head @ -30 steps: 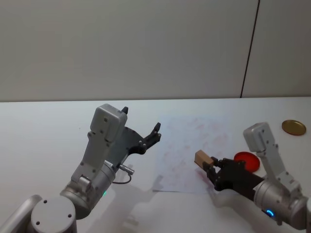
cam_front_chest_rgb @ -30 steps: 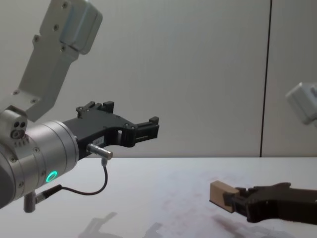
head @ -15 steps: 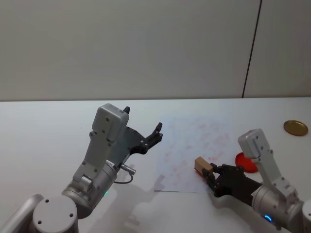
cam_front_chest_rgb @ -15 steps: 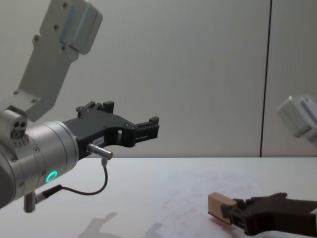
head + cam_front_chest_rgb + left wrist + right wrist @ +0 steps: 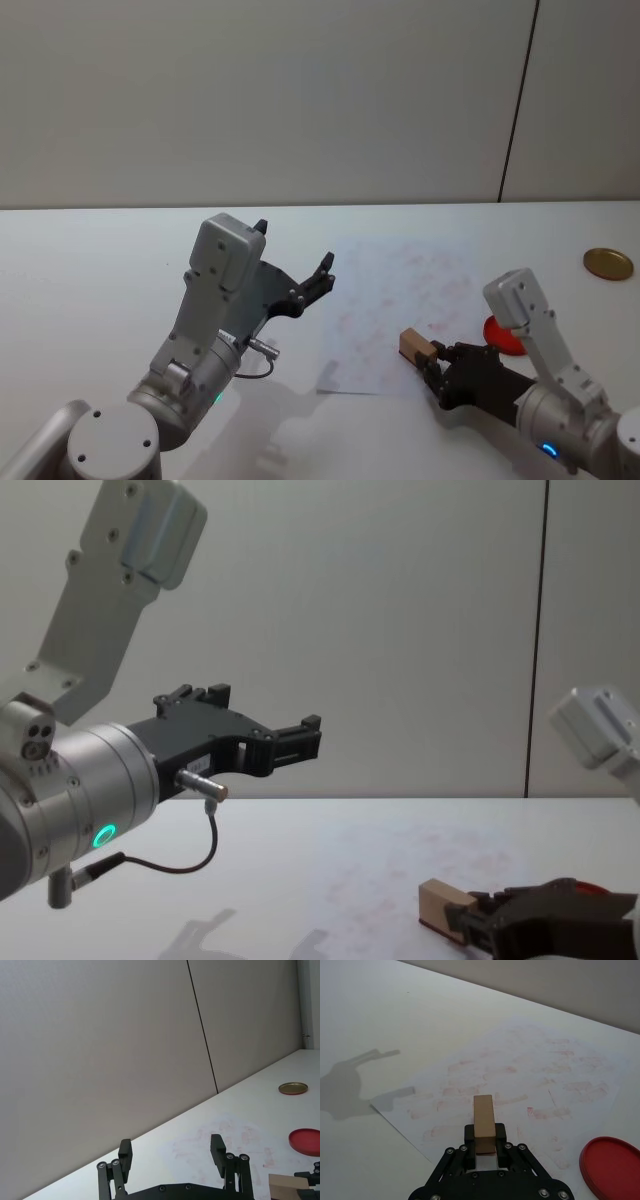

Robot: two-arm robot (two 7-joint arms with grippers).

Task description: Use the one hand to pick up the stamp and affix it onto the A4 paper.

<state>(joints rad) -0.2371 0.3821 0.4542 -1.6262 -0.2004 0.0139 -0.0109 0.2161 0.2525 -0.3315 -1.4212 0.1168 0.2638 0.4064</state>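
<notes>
Logging the right pincer [image 5: 485,1136] low over the bench [image 5: 90,260], closed narrow onto the rear end of the wooden stamp [image 5: 483,1112], with one ridged finger [image 5: 470,1133] on each long side. Noted the stamp jutting forward past the fingertips, lying roughly level.

Placed the A4 paper [image 5: 545,1070] beneath and ahead of that pincer, with the stamp over the sheet's near portion, close to its near edge. Cannot tell whether the stamp's underside touches the sheet. Noted many faint reddish rectangular marks in rows across the paper ahead of the fingertips.

Located a red round disc [image 5: 614,1164] flat on the bench just to the right of the right pincer, beside the paper's right edge. Located a gold round lid [image 5: 608,263] farther out on the same side, well apart from the pincer and ahead of it.

Recorded the left pincer [image 5: 171,1151] held high in the air, well to the left of the working one, with fingers spread wide and gripping nothing, aimed forward and across toward the paper's side of the bench.
</notes>
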